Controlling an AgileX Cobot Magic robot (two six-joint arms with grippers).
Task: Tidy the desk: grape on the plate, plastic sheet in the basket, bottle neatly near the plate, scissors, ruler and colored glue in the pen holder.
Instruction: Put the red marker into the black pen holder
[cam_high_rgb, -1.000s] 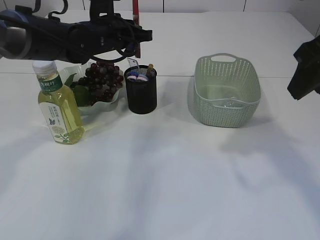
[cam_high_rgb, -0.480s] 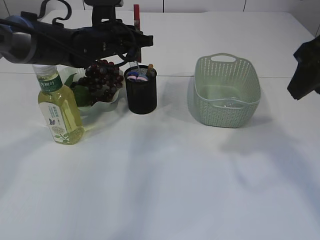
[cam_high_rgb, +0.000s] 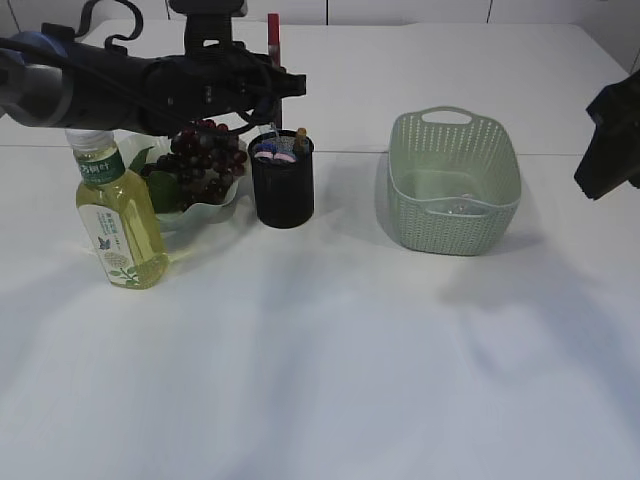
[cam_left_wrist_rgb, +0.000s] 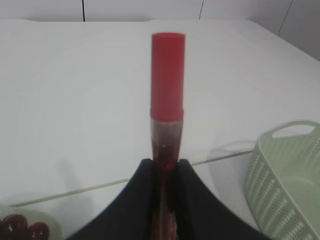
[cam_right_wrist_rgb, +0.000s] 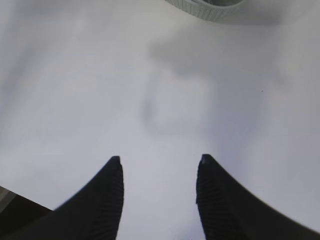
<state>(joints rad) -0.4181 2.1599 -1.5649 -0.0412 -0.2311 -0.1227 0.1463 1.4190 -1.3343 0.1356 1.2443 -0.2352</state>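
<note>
1. Left tool (cam_left_wrist_rgb: 165, 175) clamped on red-capped colored glue (cam_left_wrist_rgb: 167, 100), held upright.
2. Lowered over the past second, glue now just above black pen holder (cam_high_rgb: 281, 185).
3. Release into holder likely next.
4. Grape (cam_high_rgb: 208, 160) on plate (cam_high_rgb: 225, 202), bottle (cam_high_rgb: 118, 215) alongside, basket (cam_high_rgb: 455, 185) well apart.
5. Right tool (cam_right_wrist_rgb: 157, 190) apart, empty above counter (cam_high_rgb: 330, 350).

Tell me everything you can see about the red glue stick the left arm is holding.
The glue stick is a slim tube with an opaque bright red cap on top and a darker, see-through reddish body below. It stands upright, pinched low on its body by the left end effector, whose dark fingers press it from both sides. It hangs above the pen holder, touching nothing else.
</note>
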